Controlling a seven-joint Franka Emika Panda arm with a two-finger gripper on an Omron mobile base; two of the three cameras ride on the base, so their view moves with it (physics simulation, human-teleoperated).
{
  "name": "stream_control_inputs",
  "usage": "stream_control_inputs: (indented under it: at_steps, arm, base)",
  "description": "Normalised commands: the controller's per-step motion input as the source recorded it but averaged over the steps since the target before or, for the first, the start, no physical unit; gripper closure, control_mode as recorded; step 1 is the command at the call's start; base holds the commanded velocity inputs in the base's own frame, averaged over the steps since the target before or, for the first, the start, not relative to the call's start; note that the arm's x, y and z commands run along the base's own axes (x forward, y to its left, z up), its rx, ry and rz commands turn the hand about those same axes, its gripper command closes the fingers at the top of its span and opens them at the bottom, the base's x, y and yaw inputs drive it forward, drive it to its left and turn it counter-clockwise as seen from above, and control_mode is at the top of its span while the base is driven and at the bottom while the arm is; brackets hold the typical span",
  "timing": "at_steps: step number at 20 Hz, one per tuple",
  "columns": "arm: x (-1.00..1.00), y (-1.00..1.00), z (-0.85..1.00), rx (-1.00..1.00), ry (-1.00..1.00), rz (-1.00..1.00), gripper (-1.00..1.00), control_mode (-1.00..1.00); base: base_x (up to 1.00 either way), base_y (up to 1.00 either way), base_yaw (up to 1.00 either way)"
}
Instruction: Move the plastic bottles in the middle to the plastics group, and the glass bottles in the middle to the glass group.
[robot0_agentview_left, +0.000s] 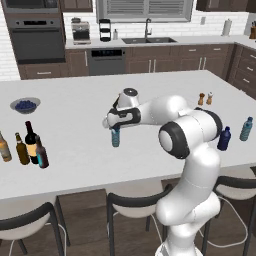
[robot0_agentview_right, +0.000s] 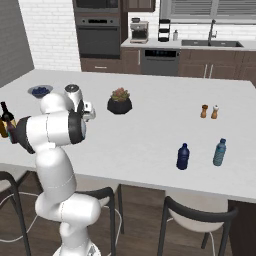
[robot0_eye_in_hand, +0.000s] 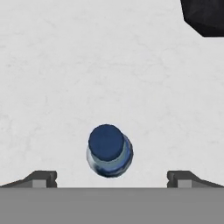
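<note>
A small light-blue plastic bottle (robot0_agentview_left: 115, 138) with a dark-blue cap stands upright on the white island counter (robot0_agentview_left: 75, 120), near its middle. My gripper (robot0_agentview_left: 114, 126) hangs straight above it, pointing down. In the hand view the bottle's cap (robot0_eye_in_hand: 106, 143) lies between my gripper's (robot0_eye_in_hand: 112, 178) wide-spread fingertips (robot0_eye_in_hand: 43, 177), which do not touch it; the gripper is open. At the left stand the wine bottle (robot0_agentview_left: 31, 142) and the maroon bottle (robot0_agentview_left: 41, 152), beside the amber bottle (robot0_agentview_left: 4, 147) and the slim brown bottle (robot0_agentview_left: 21, 149). At the right stand the squat dark-blue bottle (robot0_agentview_left: 224, 139) and a light-blue bottle (robot0_agentview_left: 246, 129).
A bowl of blueberries (robot0_agentview_left: 25, 105) sits at the counter's left. Salt and pepper shakers (robot0_agentview_left: 205, 98) stand towards the far right. A dark plant pot (robot0_agentview_right: 120, 102) sits just beyond the gripper; its corner (robot0_eye_in_hand: 205, 17) shows in the hand view. Stools line the near edge.
</note>
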Motion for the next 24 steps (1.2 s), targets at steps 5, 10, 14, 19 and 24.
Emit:
stream_control_inputs:
  at_steps: [5, 10, 14, 19, 24]
  arm:
    - [0.03, 0.0, -0.12, 0.0, 0.0, 0.04, -1.0, -1.0]
    - [0.08, 0.0, -0.2, 0.0, -0.02, 0.04, -1.0, -1.0]
    - [0.09, 0.0, -0.15, 0.0, -0.04, 0.03, -1.0, -1.0]
    - [0.09, 0.02, -0.07, 0.0, -0.01, 0.03, -1.0, -1.0]
    - [0.04, 0.01, -0.01, 0.0, 0.0, 0.03, -1.0, -1.0]
  base:
    - [0.0, 0.0, 0.0]
    - [0.0, 0.0, 0.0]
    - [0.0, 0.0, 0.0]
    - [0.0, 0.0, 0.0]
    - [0.0, 0.0, 0.0]
